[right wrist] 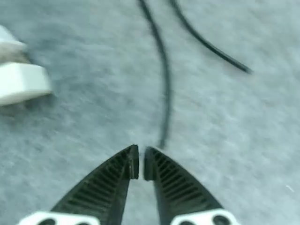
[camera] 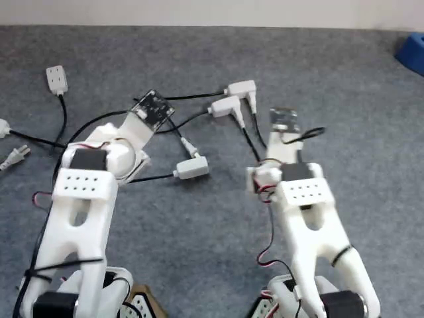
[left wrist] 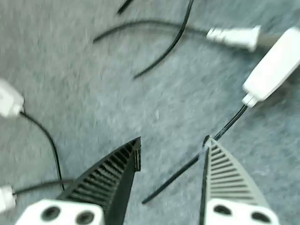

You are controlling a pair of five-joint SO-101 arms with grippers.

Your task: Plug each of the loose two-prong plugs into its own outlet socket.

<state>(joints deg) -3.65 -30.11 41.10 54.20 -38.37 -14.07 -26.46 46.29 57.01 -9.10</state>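
My left gripper (left wrist: 171, 143) is open above the grey carpet, and a black cable (left wrist: 187, 164) runs between its fingers. Just beyond it lie a white two-prong plug (left wrist: 234, 36) and a white outlet socket block (left wrist: 274, 65). In the high view this plug (camera: 188, 145) lies beside that socket (camera: 192, 169), near the left arm (camera: 126, 142). Two more sockets (camera: 242, 87) (camera: 225, 106) lie at the middle back, ahead of the right arm (camera: 291, 172). My right gripper (right wrist: 140, 152) is shut with nothing in it, and a black cable (right wrist: 164, 93) ends at its tips. A white socket (right wrist: 21, 82) lies off to its side.
Another socket (camera: 56, 78) lies at the back left, with a loose plug (camera: 14, 158) and a white cable end (camera: 3, 127) at the left edge. Black cables cross the carpet between the arms. A blue object (camera: 412, 53) sits at the far right.
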